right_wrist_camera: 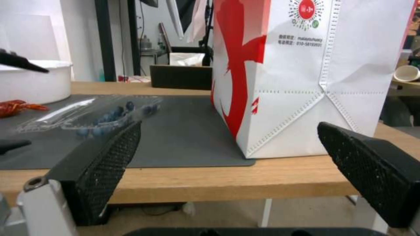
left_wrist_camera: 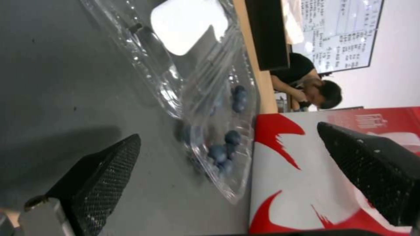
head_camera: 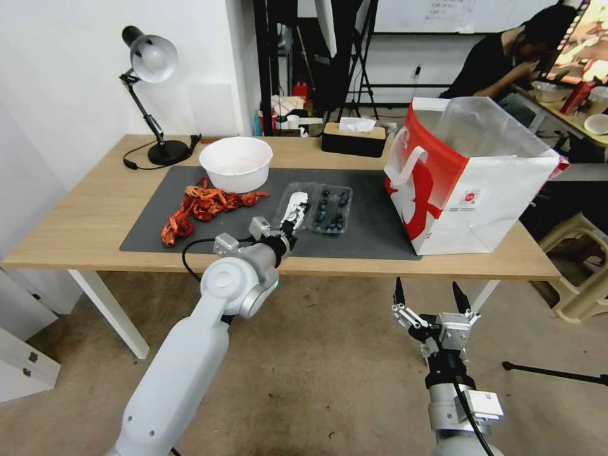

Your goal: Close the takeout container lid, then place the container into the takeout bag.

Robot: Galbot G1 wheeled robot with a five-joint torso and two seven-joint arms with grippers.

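Observation:
The takeout container (head_camera: pixel 330 211) lies open on the grey mat (head_camera: pixel 367 237), its tray holding dark blueberries. The clear lid (head_camera: pixel 293 201) is folded flat to the tray's left, white label facing up. My left gripper (head_camera: pixel 296 215) hovers open low over the lid's near edge. In the left wrist view the container (left_wrist_camera: pixel 225 147) and lid (left_wrist_camera: pixel 188 29) lie just beyond the spread fingers (left_wrist_camera: pixel 100 173). The takeout bag (head_camera: pixel 468 183) stands upright and open to the right of the container. My right gripper (head_camera: pixel 432 296) is open, empty, in front of and higher than the table edge, facing the bag (right_wrist_camera: pixel 306 75).
A round white bowl (head_camera: pixel 235 163) and a pile of red crayfish (head_camera: pixel 202 206) sit left of the container. A desk lamp (head_camera: pixel 152 95) and a tissue box (head_camera: pixel 353 138) stand at the back. The wooden table's (head_camera: pixel 76 221) near edge is between my right gripper and the mat.

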